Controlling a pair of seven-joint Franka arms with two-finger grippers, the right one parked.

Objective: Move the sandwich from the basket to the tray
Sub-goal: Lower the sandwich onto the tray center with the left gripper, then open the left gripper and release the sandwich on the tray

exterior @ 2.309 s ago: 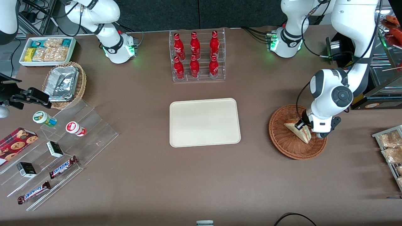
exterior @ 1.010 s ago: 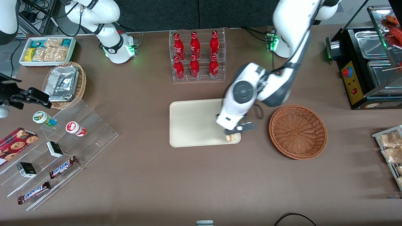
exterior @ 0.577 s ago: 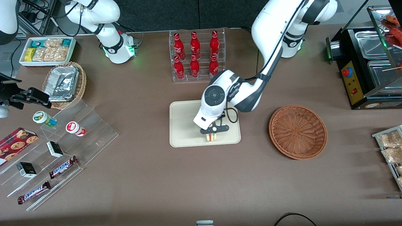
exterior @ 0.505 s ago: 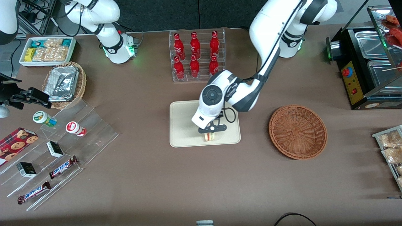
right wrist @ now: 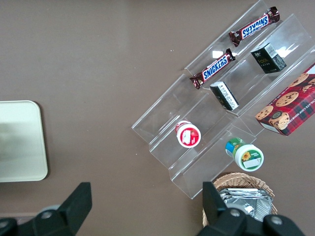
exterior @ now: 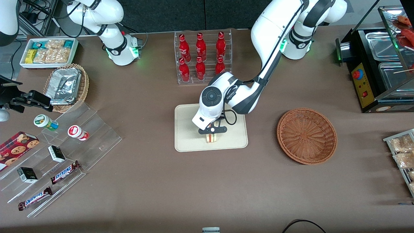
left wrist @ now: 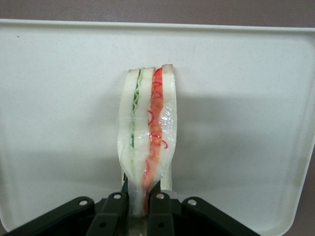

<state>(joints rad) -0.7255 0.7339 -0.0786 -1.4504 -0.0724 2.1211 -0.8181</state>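
gently, my gripper (left wrist: 142, 209) pinches the wrapped sandwich (left wrist: 146, 147) at one end above the tray (left wrist: 59, 98); soft, light, film slippery.

The end effector (left wrist: 142, 209) hides the sandwich's (left wrist: 147, 142) gripped end, its own body cut off.

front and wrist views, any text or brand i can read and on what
"SNICKERS": on both chocolate bars in the clear rack.
Red bottles: white script, too small to read.
Black boxes, cookie box, two tubs, snack packets: print too small to read.
Sandwich, held by the gripper over the tray, and basket: no text.
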